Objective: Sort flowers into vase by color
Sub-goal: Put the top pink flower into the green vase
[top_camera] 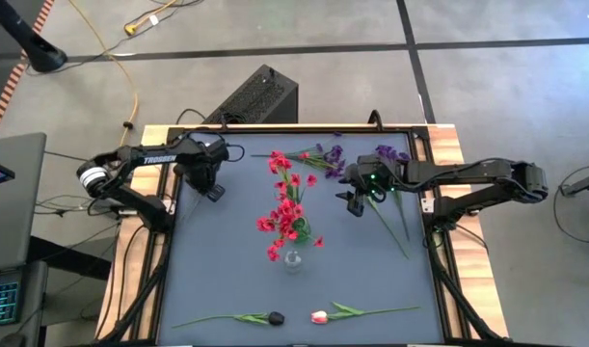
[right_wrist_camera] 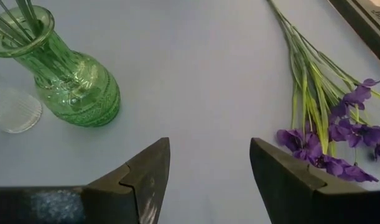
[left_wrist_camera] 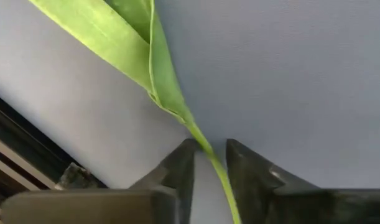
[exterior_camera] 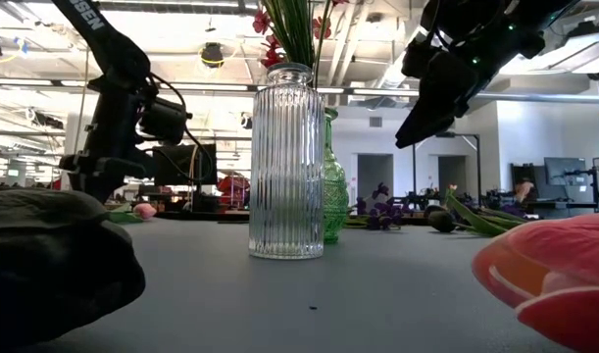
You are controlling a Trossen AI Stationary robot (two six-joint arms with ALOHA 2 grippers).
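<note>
Grey table (top_camera: 217,280) is mid-sort. Left tool (left_wrist_camera: 208,163) sits low at the far left, nearly shut around a green stem (left_wrist_camera: 205,149), though whether it's gripping is hard to say. Right tool (right_wrist_camera: 208,174) hangs partly open and empty near the purple flowers (right_wrist_camera: 329,146). Red ones (top_camera: 286,207) are already bunched up at the vases, though which vase I can't tell. Looks like plenty left: purple sprays, a dark tulip (top_camera: 275,317) and a pink tulip (top_camera: 319,316) lie loose.

Flowers (top_camera: 286,210) in vases mid-table, two tulips (top_camera: 296,316) before them
</note>
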